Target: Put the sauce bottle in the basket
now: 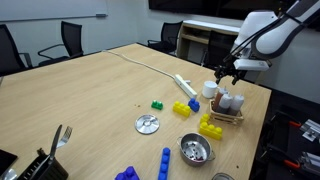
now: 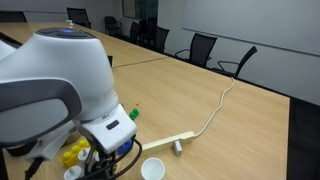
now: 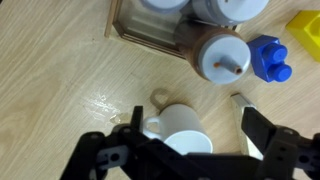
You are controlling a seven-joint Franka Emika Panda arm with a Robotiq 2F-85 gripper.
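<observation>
Wrist view: the claw (image 3: 192, 120) hangs spread and empty over a white mug (image 3: 175, 135) on the table (image 3: 60, 90). Beyond its fingertips, the sauce bottle (image 3: 221, 60) stands upright against the basket (image 3: 140, 35) corner, beside a blue block (image 3: 268, 58).

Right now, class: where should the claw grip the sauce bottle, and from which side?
Probably grip the sauce bottle just below its pale cap, from straight above: it stands upright, with the basket and a blue block close beside it.
</observation>
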